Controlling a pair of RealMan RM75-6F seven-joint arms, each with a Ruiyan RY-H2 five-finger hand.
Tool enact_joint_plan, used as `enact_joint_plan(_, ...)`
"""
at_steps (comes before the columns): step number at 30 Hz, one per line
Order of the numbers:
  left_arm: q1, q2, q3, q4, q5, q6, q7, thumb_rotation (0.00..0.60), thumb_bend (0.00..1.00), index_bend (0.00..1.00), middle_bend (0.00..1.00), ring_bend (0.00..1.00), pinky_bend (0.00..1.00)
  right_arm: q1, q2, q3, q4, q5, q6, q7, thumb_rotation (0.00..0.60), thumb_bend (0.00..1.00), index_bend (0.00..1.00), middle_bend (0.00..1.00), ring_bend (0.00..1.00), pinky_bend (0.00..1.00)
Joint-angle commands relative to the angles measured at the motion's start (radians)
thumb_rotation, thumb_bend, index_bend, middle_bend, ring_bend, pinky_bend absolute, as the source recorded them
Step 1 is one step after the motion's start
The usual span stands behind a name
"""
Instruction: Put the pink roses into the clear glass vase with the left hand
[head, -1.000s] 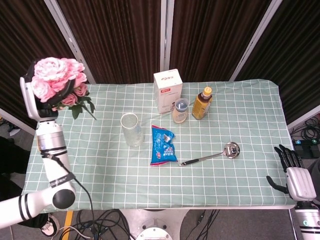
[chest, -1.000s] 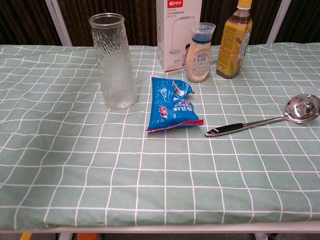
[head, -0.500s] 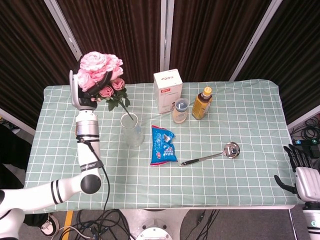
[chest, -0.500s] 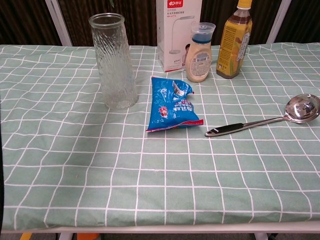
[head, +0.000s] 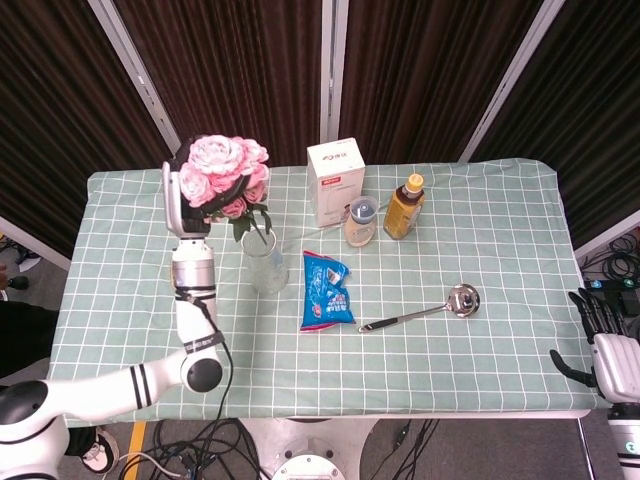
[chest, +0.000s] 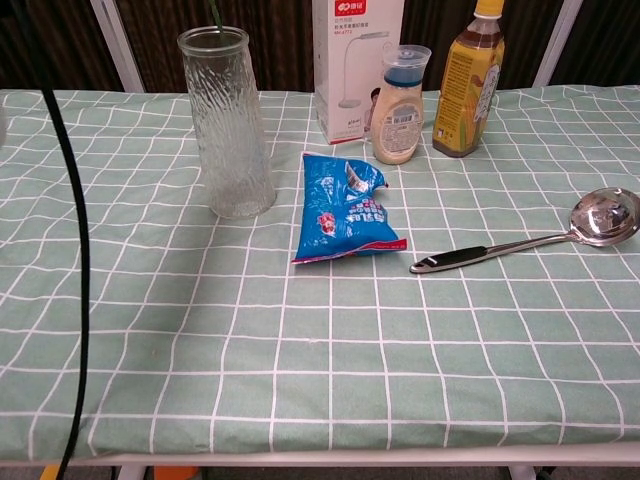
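The left hand is raised above the table at its back left, fingers wrapped around the roses — the pink blooms sit bunched above the hand, with green leaves hanging below them. The stems angle down toward the mouth of the vase, which stands upright just to the right of the hand's forearm; in the chest view a thin green stem shows at the vase's rim (whether the stem tips are already inside is hard to tell from either view).

The right hand hangs off the table's front right edge, fingers apart and holding nothing.

Just right of the vase lies a blue snack bag, flat on the checked cloth. Behind it stand a white box, a small jar with a blue lid and a yellow bottle — all three close together in a row. A metal ladle lies to the right of the bag, bowl pointing toward the back right.
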Motion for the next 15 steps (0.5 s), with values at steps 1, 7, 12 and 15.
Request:
enact_joint_plan(1, 0.034, -0.024, 0.066, 0.019, 0.067, 0.042, -0.005, 0.600, 0.26, 0.48, 0.48, 0.44, 0.61, 0.001, -0.005, -0.002, 0.001, 0.000, -0.005, -0.001, 0.600, 0.20, 0.00, 0.00, 0.00, 0.00)
enact_joint_plan(7, 0.059, -0.049, 0.147, 0.104, 0.173, 0.055, -0.070, 0.600, 0.17, 0.27, 0.30, 0.25, 0.42, 0.000, -0.007, -0.002, -0.006, -0.005, 0.004, -0.001, 0.600, 0.20, 0.00, 0.00, 0.00, 0.00)
enact_joint_plan(12, 0.071, -0.074, 0.167, 0.193, 0.218, 0.065, -0.158, 0.600, 0.09, 0.14, 0.07, 0.08, 0.21, -0.002, -0.013, 0.003, 0.001, 0.004, 0.005, 0.001, 0.600, 0.20, 0.00, 0.00, 0.00, 0.00)
enact_joint_plan(15, 0.079, -0.073, 0.161, 0.204, 0.228, 0.071, -0.183, 0.600, 0.05, 0.13, 0.04, 0.07, 0.18, 0.001, -0.017, 0.002, 0.008, 0.008, -0.007, 0.004, 0.600, 0.20, 0.00, 0.00, 0.00, 0.00)
